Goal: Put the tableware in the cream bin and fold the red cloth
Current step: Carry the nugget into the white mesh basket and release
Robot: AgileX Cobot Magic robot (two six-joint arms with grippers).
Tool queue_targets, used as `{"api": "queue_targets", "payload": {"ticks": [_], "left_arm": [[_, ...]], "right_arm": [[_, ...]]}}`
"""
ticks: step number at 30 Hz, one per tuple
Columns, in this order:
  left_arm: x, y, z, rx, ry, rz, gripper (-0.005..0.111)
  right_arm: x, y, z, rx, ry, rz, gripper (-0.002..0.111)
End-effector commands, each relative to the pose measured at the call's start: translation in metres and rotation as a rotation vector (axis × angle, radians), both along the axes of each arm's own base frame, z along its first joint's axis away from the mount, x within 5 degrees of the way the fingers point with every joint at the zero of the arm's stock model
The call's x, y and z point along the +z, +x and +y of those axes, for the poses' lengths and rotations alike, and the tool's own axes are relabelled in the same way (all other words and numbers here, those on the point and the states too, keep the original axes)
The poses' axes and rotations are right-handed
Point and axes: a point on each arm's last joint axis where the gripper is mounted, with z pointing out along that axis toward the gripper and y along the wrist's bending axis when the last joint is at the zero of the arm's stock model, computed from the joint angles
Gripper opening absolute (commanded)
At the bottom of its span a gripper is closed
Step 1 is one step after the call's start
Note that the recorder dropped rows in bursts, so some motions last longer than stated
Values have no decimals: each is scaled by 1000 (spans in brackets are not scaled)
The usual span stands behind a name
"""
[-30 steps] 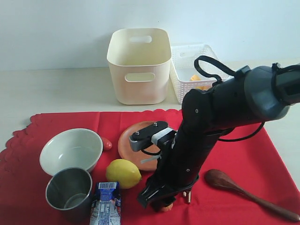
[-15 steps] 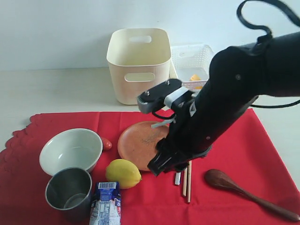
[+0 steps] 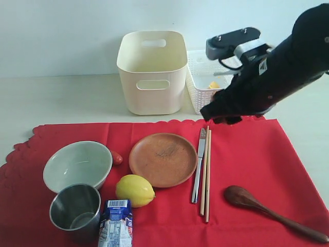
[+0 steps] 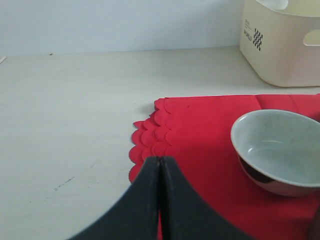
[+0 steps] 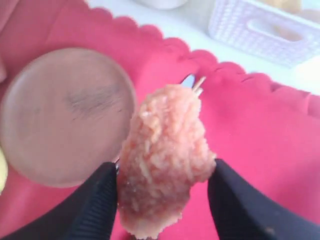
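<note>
The right gripper (image 5: 164, 197) pinched a pink crumbly lump of food (image 5: 162, 150) between its two black fingers. It hung in the air over the far edge of the big red cloth with wavy edges (image 3: 247, 159), just beside the white lattice basket (image 3: 205, 77). The left gripper (image 4: 160, 200) was squeezed tight with nothing in it, up in the air by the cloth's left edge.

All the tableware lay on the cloth: the pale grey-white bowl (image 3: 78, 164), the shiny steel cup (image 3: 75, 212), the round brown plate (image 3: 163, 158), the silver knife (image 3: 199, 164), the wooden chopsticks (image 3: 206, 175) and the dark wooden spoon (image 3: 267, 211). The tall cream plastic bin (image 3: 152, 72) stood behind the cloth, touching the basket.

The lump looked soft, so I think it could break or slip and drop crumbs on the cloth. The two tubs sat so close that the food could land in the cream one by mistake. The big arm could also bump the basket. The cloth could not be folded while things lay on it.
</note>
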Motion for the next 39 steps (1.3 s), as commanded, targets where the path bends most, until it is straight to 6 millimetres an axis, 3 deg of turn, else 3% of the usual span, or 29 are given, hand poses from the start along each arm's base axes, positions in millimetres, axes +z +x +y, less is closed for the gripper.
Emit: {"api": "queue_targets", "payload": {"ticks": [1, 9, 19, 24, 31, 36, 39], "left_arm": [[0, 0, 0, -1, -10, -11, 0], [0, 0, 0, -1, -10, -11, 0], [0, 0, 0, -1, -10, -11, 0], [0, 0, 0, -1, -10, -11, 0], [0, 0, 0, -1, -10, -11, 0], [0, 0, 0, -1, -10, -11, 0], [0, 0, 0, -1, -10, -11, 0]], "right_arm": [[16, 29, -10, -68, 38, -71, 0], [22, 83, -17, -145, 68, -111, 0], [-3, 155, -17, -192, 120, -106, 0], [-29, 187, -9, -178, 106, -89, 0], [-68, 214, -5, -154, 71, -62, 0], [-90, 221, -5, -131, 43, -25, 0], [-96, 222, -4, -106, 30, -16, 6]]}}
